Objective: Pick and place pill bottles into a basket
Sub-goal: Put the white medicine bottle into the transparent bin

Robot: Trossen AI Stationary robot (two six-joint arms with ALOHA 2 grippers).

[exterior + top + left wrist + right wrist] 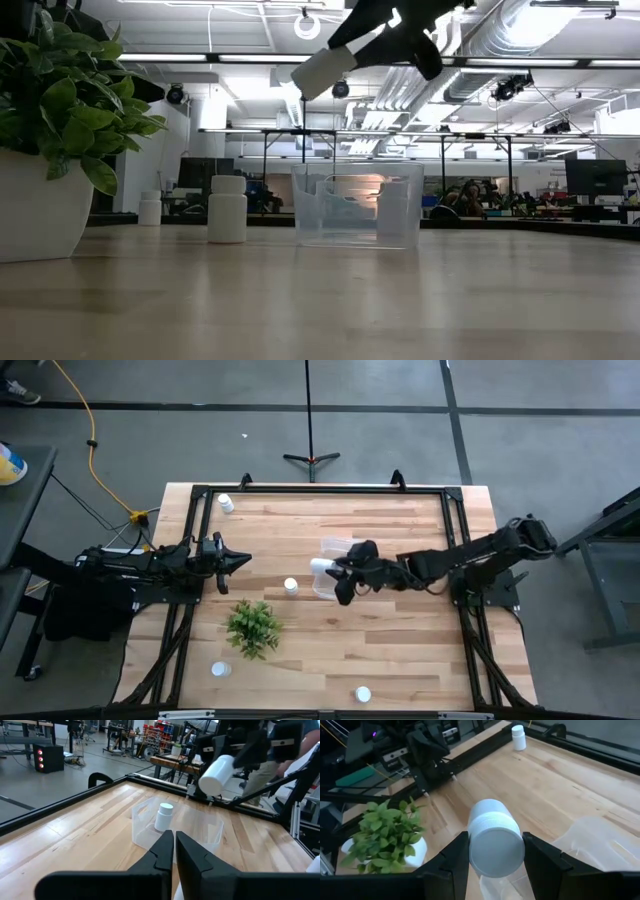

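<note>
My right gripper (pixel 338 573) is shut on a white pill bottle (pixel 321 567), high above the left part of the clear basket (pixel 358 205); the basket also shows in the high view (pixel 338 550). The held bottle shows tilted in the low view (pixel 323 70) and in the left wrist view (pixel 216 774). Another bottle (pixel 291 586) stands upright on the table just left of the basket. More bottles stand at the far left (pixel 227 503), the near left (pixel 220 669) and the near edge (pixel 363 695). My left gripper (pixel 238 561) is slightly open and empty at the table's left. My right gripper pinches the bottle at its ribbed cap end (pixel 495 851) between its two fingers (pixel 457 857), one on each side. The fingers come from the table's right, slanting down, and lie along the bottle. The bottle is lifted clear and tilted, its bottom end (pixel 303 79) lower.
A small green plant in a white pot (pixel 252 627) stands near left, between the near-left bottle and the basket; it fills the low view's left (pixel 50 130). A black frame (pixel 320 489) rims the table.
</note>
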